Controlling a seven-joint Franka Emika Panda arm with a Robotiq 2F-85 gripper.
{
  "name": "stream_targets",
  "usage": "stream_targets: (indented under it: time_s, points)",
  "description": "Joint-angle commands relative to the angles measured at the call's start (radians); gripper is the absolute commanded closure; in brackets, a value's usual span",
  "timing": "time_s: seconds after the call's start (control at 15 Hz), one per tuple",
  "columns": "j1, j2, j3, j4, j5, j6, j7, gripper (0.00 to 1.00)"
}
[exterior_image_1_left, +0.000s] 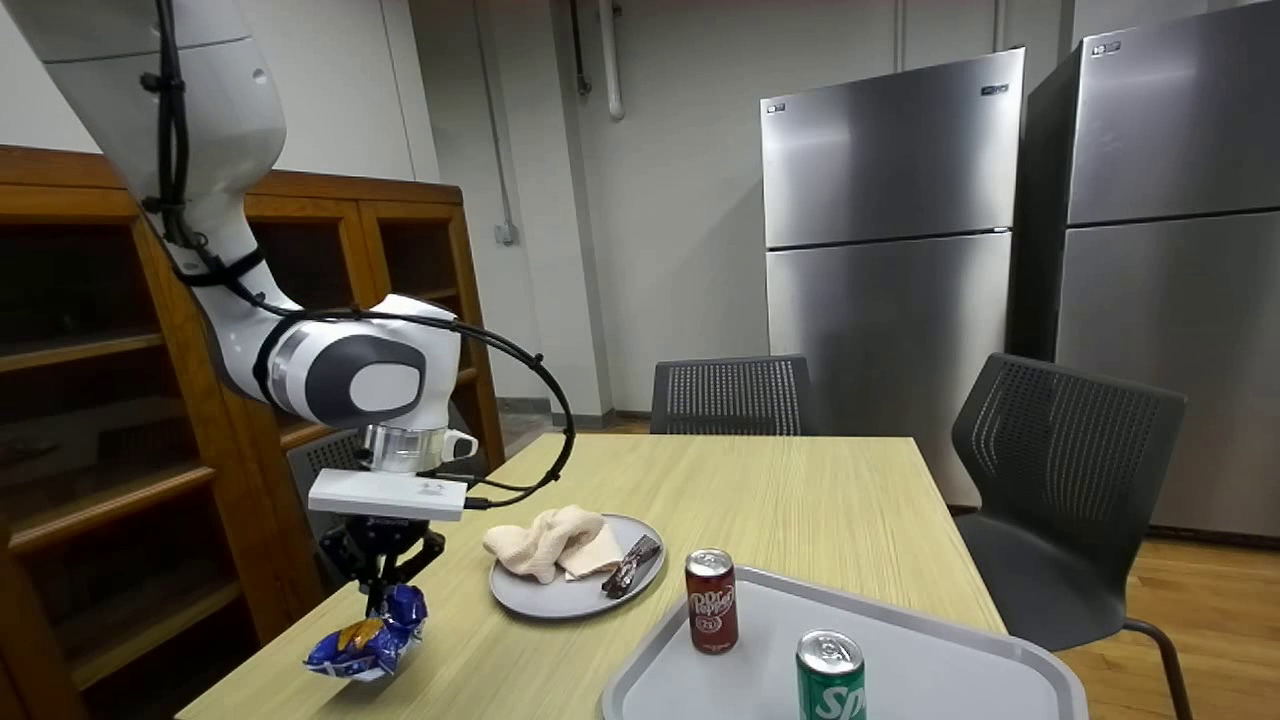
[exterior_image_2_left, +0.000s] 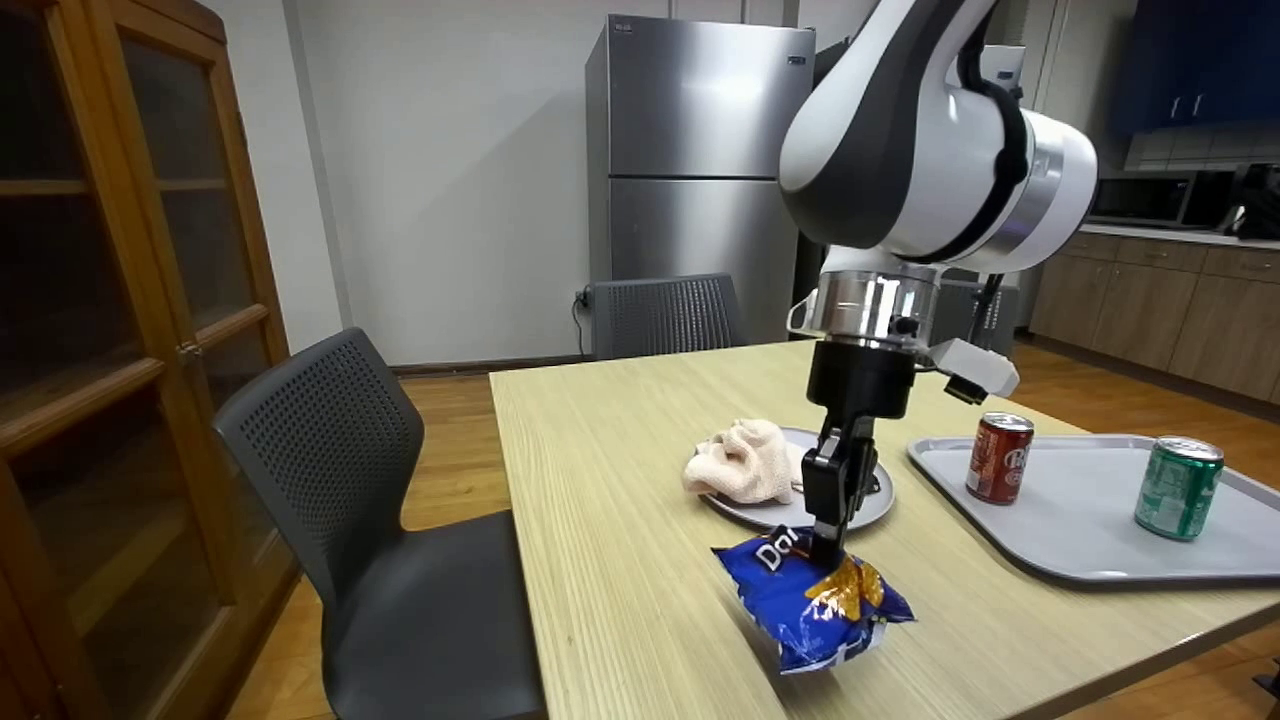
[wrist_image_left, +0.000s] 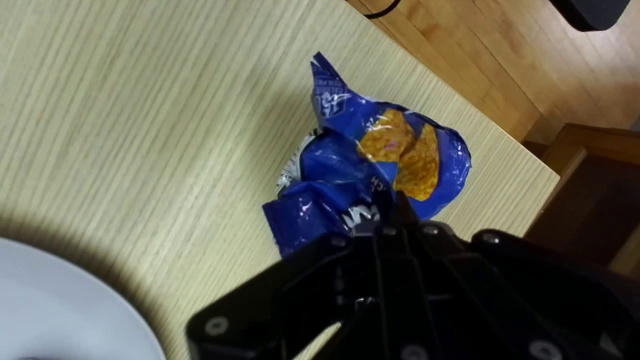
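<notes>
In an exterior view the arm (exterior_image_1_left: 240, 340) slopes down from the upper left to a bent wrist (exterior_image_1_left: 385, 385), and the gripper (exterior_image_1_left: 375, 604) hangs from it at the near left, pointing downward. Its fingers (exterior_image_2_left: 828, 548) are drawn together; how tightly their dark tips meet is hard to judge in the wrist view.

The blue chip bag (exterior_image_2_left: 800, 612) is crumpled, golden chip print facing up, white lettering toward its eleven o'clock in an exterior view. Pinched in the pincer (exterior_image_2_left: 828, 553), it tilts just above the desk (exterior_image_2_left: 620, 580).
</notes>
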Motion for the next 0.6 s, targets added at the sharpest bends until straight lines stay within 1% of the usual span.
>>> stream_targets:
  time_s: [0.0,0.13,0.2,0.27,0.33,0.47,0.53]
  points:
    - [0.004,0.013,0.008,-0.005,-0.023,0.044,-0.012,1.00]
    - [0.003,0.026,0.010,-0.002,-0.033,0.050,-0.010,1.00]
    - [0.001,0.029,0.011,0.000,-0.036,0.048,-0.008,0.74]
    - [-0.003,0.024,0.013,0.003,-0.033,0.037,-0.012,0.73]
    - [-0.005,0.019,0.013,0.006,-0.035,0.026,-0.012,0.68]
    - [0.002,0.002,0.000,0.013,-0.085,-0.002,0.019,0.51]
    - [0.004,-0.006,-0.005,0.017,-0.112,-0.019,0.031,0.45]
